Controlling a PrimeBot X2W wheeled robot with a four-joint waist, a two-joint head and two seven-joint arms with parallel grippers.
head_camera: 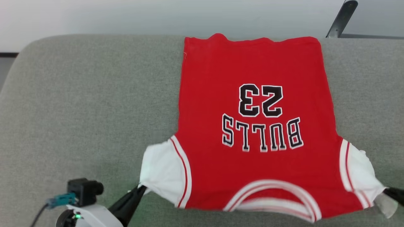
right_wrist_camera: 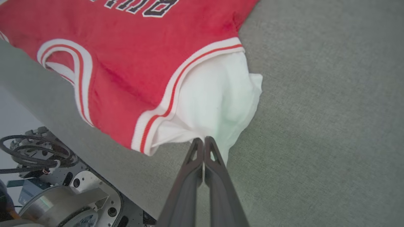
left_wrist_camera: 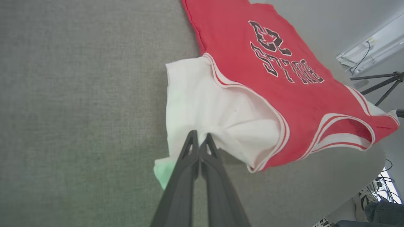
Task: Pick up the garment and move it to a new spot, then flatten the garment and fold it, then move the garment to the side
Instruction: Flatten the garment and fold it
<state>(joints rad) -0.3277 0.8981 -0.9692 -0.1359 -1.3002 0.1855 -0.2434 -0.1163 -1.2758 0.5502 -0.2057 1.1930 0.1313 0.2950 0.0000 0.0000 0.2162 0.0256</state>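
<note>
The garment [head_camera: 252, 126], a red jersey with white sleeve panels and black lettering, lies spread on the grey surface [head_camera: 79, 104] with its collar toward me and its hem at the far edge. My left gripper [head_camera: 141, 188] is shut on the edge of the white sleeve at the lower left; the left wrist view shows the garment [left_wrist_camera: 246, 78] with the left gripper [left_wrist_camera: 199, 135] pinching sleeve cloth. My right gripper [head_camera: 385, 190] holds the other white sleeve at the lower right; in the right wrist view the right gripper [right_wrist_camera: 204, 140] is shut on the garment [right_wrist_camera: 142, 63].
The grey padded surface stretches wide to the left of the jersey. A dark stand [head_camera: 342, 17] rises beyond its far right edge. The robot base with cables [right_wrist_camera: 47, 176] sits below the near edge. A tripod [left_wrist_camera: 382, 83] stands off to one side.
</note>
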